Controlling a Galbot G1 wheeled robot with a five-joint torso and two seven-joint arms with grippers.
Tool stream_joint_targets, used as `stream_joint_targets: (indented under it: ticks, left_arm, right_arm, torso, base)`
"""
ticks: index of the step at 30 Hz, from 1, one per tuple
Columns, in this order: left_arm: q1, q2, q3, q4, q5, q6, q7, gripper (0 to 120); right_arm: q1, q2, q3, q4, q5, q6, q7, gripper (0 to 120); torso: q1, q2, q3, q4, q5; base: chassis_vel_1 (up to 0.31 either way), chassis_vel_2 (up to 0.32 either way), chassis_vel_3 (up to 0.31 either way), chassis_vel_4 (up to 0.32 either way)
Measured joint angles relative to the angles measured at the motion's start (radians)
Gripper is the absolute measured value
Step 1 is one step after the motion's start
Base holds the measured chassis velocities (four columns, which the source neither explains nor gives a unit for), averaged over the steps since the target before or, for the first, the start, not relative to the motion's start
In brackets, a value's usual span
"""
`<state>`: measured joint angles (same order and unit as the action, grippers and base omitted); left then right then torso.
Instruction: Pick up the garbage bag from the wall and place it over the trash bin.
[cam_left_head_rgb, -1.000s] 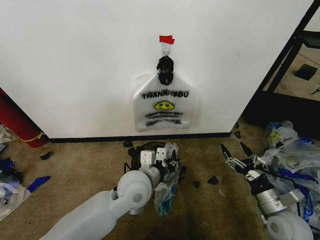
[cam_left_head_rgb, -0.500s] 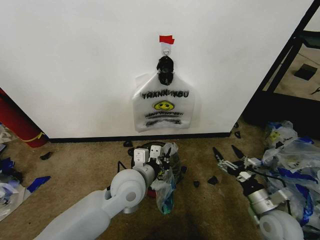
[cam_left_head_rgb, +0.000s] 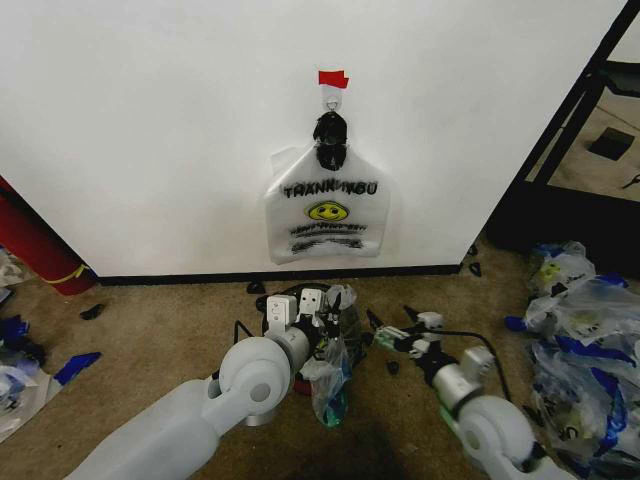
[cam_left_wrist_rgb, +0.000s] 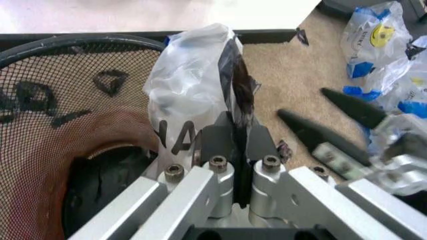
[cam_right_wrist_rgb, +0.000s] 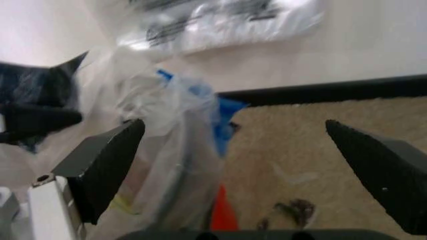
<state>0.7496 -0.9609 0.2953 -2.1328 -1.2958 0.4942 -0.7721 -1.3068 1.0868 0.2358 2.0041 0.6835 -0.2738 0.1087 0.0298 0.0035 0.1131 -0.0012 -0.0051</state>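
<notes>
The left gripper (cam_left_wrist_rgb: 235, 125) was clamped on the garbage bag (cam_left_wrist_rgb: 190, 85), which hung upright at the rim of the trash bin (cam_left_wrist_rgb: 47, 105). The right gripper (cam_left_head_rgb: 385, 330), jaws wide apart, stood just beside it, the bag's blue-taped edge lying beyond its fingertips (cam_right_wrist_rgb: 110, 150).

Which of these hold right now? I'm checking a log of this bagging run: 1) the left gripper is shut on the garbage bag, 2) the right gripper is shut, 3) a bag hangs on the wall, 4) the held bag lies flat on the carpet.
1) True: the left gripper is clamped on the garbage bag at the trash bin rim.
2) False: the right gripper is open, beside the held bag.
3) True: a "THANK YOU" bag hangs on the wall under red tape.
4) False: it is bunched upright in the left gripper.
</notes>
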Motion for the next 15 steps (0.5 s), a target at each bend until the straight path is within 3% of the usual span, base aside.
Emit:
stream_joint_targets:
  ticks: [15]
  left_arm:
    - [-0.012, 0.008, -0.011, -0.008, -0.013, -0.001, 0.000, 0]
  right_arm:
    - [0.166, 0.018, -0.125, -0.018, 0.094, -0.240, 0.217, 98]
  torso:
    - [0.000, 0.000, 0.000, -0.0001, -0.0002]
  base:
    - [0.000, 0.000, 0.000, 0.000]
